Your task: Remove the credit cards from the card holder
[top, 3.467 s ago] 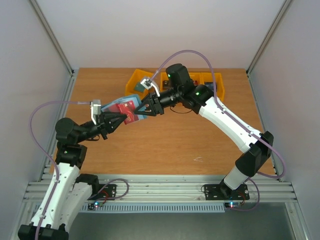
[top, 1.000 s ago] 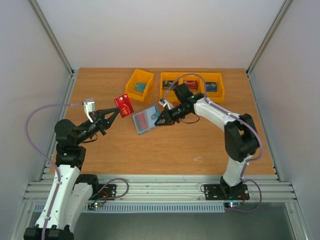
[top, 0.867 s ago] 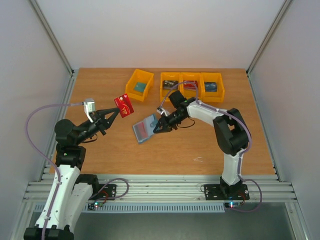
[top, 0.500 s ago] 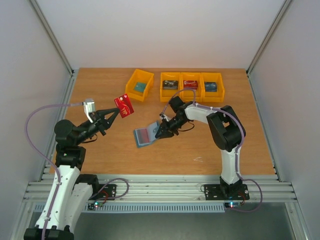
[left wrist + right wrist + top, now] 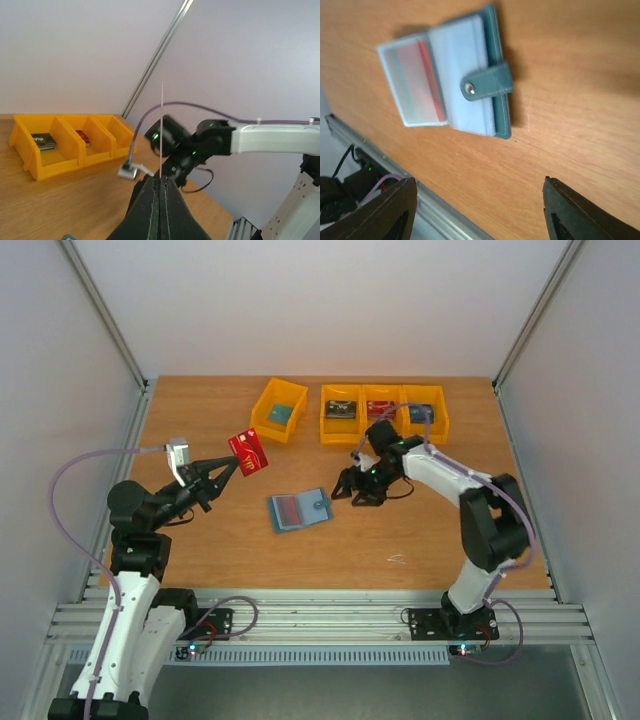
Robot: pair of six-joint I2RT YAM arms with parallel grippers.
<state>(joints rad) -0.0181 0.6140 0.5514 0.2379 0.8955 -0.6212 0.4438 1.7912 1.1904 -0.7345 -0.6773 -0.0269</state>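
Top external: card holder [image 5: 300,511], mid table [image 5: 450,540]

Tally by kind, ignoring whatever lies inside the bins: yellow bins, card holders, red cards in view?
yellow bins: 4
card holder: 1
red cards: 2, one in the left gripper, one in the holder's pocket
Total: 7
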